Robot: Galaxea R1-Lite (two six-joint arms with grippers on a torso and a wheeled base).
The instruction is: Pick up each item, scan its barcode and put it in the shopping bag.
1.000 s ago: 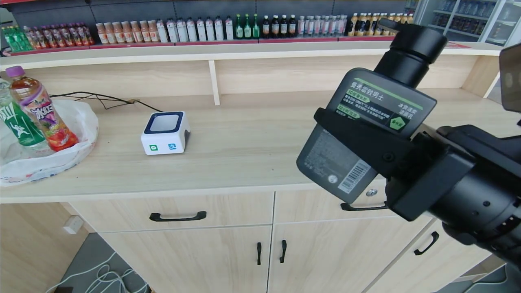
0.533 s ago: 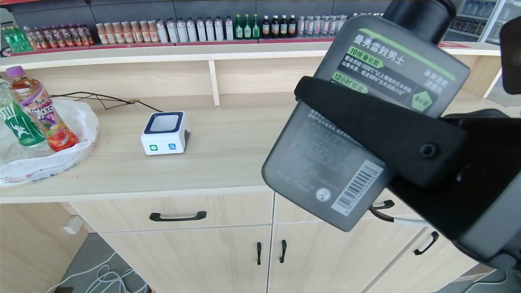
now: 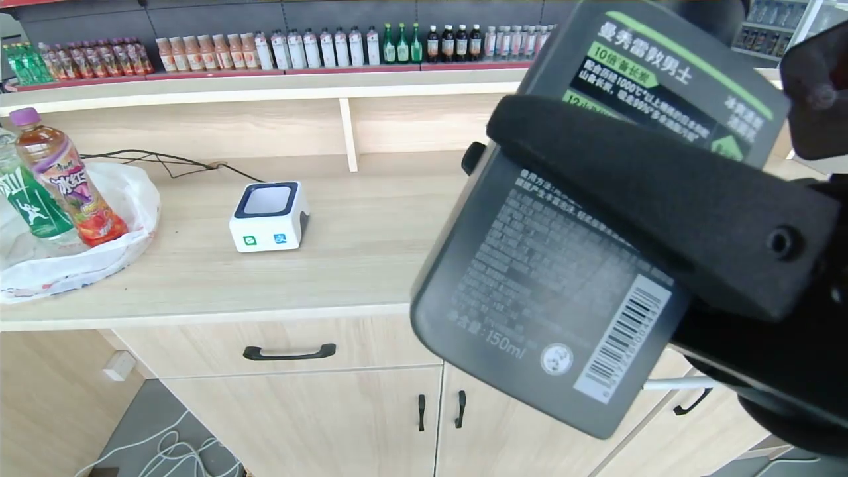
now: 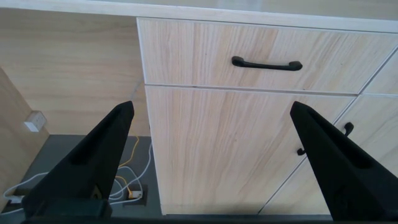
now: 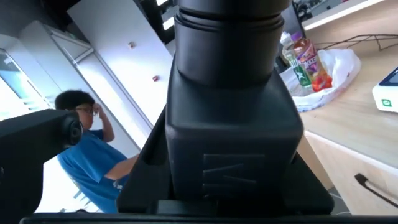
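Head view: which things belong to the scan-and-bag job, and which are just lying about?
Job in hand:
dark bottle, barcode showing, gripped by the right gripper; white scanner; shopping bag holding a tea bottle and a green-label bottle.

Lying about:
shelf drinks; black cable on the counter; floor cables; left gripper, open before the cabinet.

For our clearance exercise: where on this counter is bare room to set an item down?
Bare counter lies between the shopping bag and the scanner, and right of the scanner until the dark bottle hides it. Crowded: the bag end, with two bottles.
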